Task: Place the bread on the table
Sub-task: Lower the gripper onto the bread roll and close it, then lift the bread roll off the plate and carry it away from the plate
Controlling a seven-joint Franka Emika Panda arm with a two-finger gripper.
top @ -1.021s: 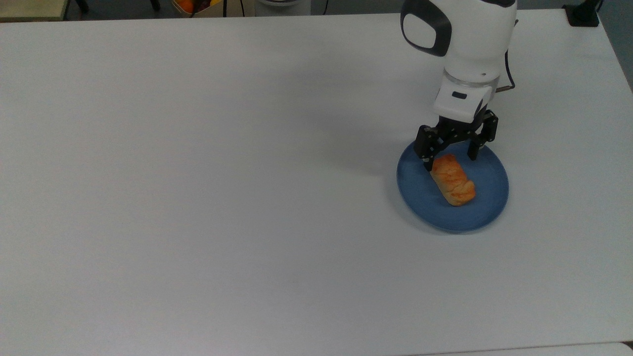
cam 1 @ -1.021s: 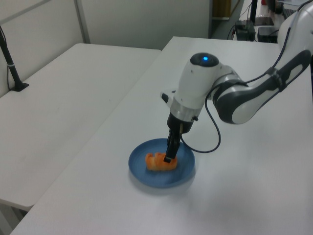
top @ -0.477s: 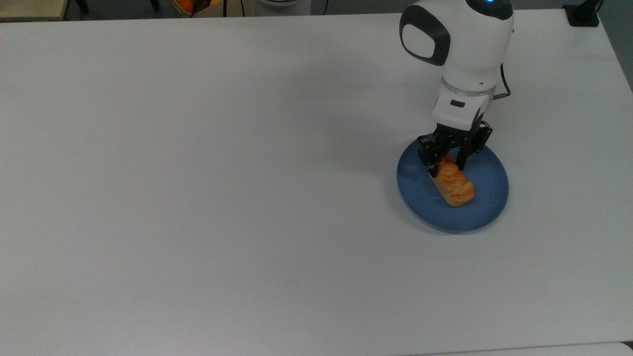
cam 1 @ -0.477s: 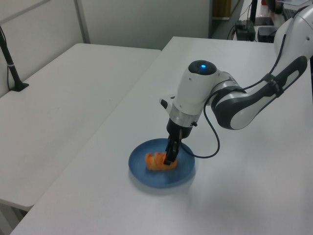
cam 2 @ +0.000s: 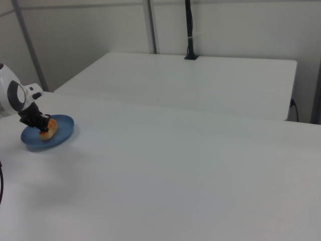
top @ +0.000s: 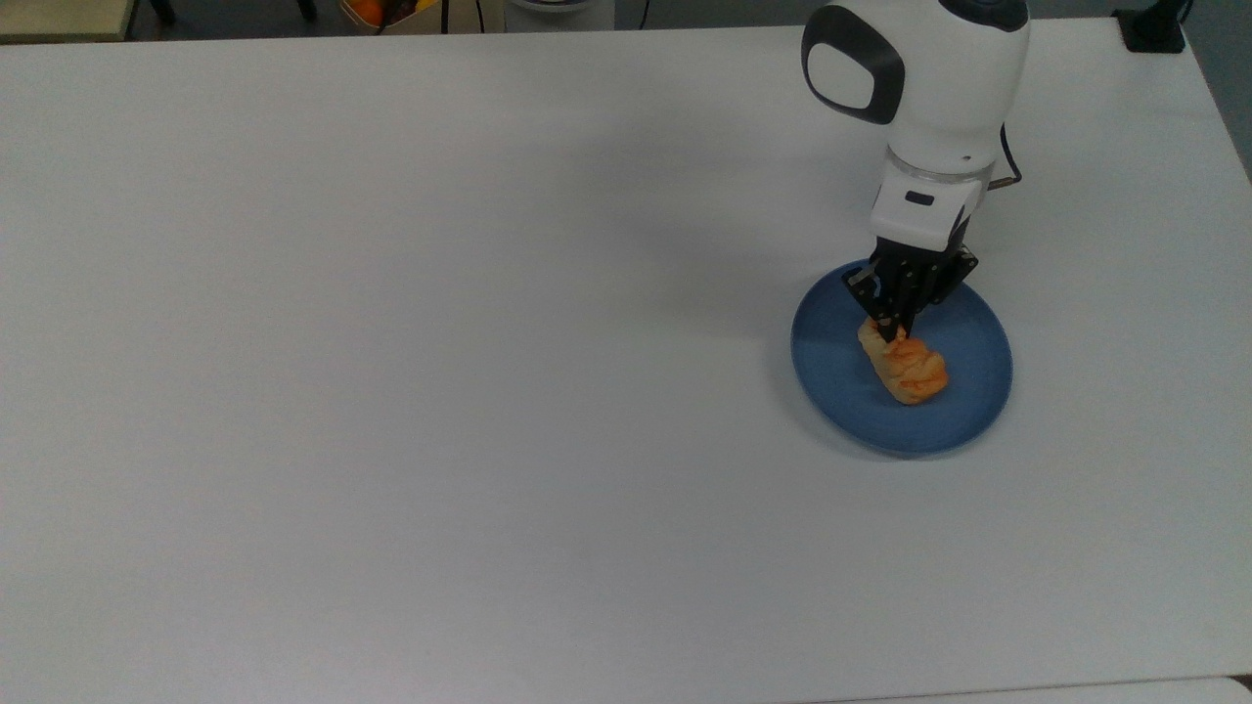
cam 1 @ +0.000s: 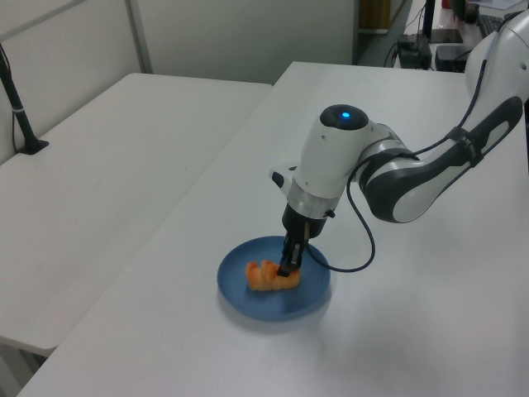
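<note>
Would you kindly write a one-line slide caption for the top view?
Gripper closed on one end of the bread, which lies on a blue plate on the white table.

Glossy white arm (cam 1: 343,161) with grey joints, black cable, black tool (top: 895,328).

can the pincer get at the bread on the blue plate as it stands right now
Probably yes. The pincer is already down at the end of the bread nearer the arm, fingers closed on it. The bread lies open on the blue plate, and nothing else on the table blocks it.
</note>
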